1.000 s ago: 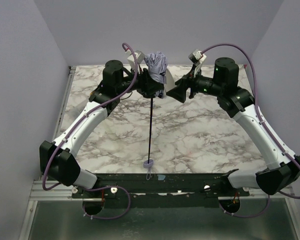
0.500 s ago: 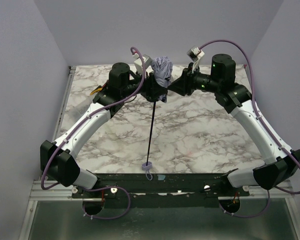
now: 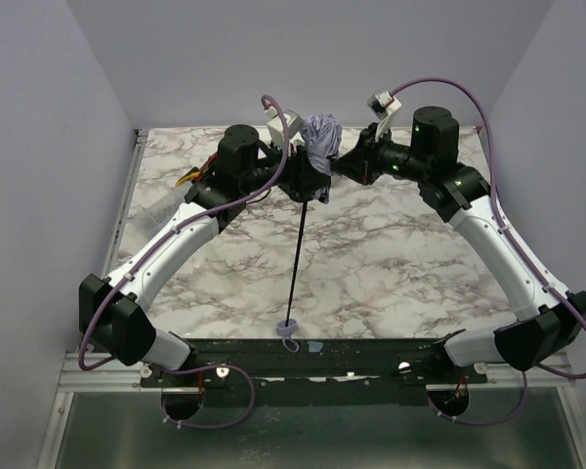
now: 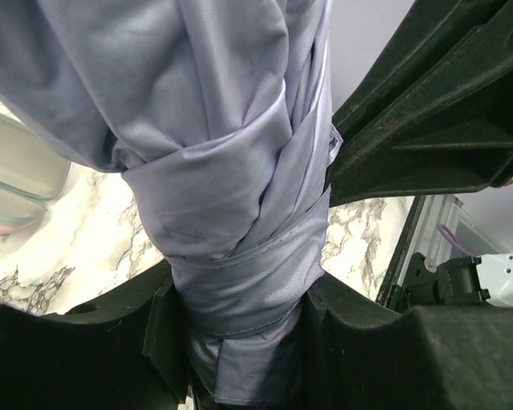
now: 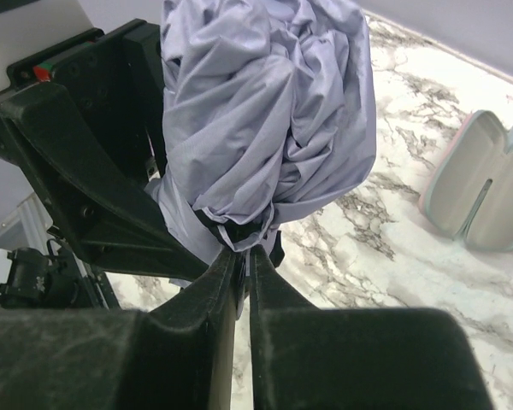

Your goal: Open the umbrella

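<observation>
The umbrella (image 3: 319, 131) is folded in the upper middle of the top view, its pale lavender canopy bunched at the top. Its thin black shaft (image 3: 297, 256) slants down to the small handle (image 3: 289, 325), low in the frame by the near edge of the marble table (image 3: 400, 264). At the left edge of the left wrist view a clear box (image 4: 17, 184) lies on the marble. Right of it, the left gripper (image 4: 239, 337) is clamped on the wrapped lower part of the canopy, one black finger pressed against each side of the cloth. In the top view this gripper sits just below the bundle, where the shaft comes out. The right gripper (image 5: 239, 256) comes in from the right and meets the canopy's lower edge. Its fingers are drawn almost together on a thin bit of fabric, perhaps a fold or the strap; the view is too tight to say which. At the right edge of the right wrist view a pale case (image 5: 474, 184) lies open on the table, well apart from the umbrella.
</observation>
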Tool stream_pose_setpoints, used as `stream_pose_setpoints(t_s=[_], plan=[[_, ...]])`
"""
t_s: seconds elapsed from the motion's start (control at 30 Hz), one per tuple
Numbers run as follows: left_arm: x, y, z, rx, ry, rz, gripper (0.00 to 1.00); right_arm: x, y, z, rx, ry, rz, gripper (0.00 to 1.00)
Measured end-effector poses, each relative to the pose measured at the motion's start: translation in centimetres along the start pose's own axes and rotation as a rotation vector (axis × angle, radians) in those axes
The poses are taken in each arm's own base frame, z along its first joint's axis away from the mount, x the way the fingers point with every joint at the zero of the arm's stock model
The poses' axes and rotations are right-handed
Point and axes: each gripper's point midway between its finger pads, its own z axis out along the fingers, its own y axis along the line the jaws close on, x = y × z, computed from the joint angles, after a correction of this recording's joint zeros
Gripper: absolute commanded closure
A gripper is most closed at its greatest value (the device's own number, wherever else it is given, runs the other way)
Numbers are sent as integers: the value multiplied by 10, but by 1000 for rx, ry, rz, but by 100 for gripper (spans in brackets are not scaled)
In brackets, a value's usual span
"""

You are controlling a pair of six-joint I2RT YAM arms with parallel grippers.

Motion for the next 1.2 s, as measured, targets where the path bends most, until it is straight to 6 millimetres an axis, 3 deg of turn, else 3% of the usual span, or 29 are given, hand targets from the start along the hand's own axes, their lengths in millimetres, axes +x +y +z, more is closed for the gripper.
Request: stream_pose_setpoints(t_s=[0.13,0.23,0.7,0.83,0.97,1.0,1.1,1.2], plan=[[0,1,0,-5,0,-2,100,7,-2,1,2,15,8,87],[0,1,0,-5,-1,-6,100,8,-2,1,2,17,9,99],[-4,-5,2,15,-18,5,100,3,-17,-5,134,-22,41,99],[-5,-22,1,93,-12,10,100,11,-44,-5,260,-29,32,99],[-5,-40,1,160,-10,18,100,22,-52,-2,291,-7,42,99],[-4,-43,0,174,-7,19,100,22,-51,-2,288,-8,41,95],[-5,-44,0,182,-8,22,100,21,-51,-2,283,-7,33,55],[-9,-39,-3,167,-18,14,100,25,-55,-3,293,5,38,39]])
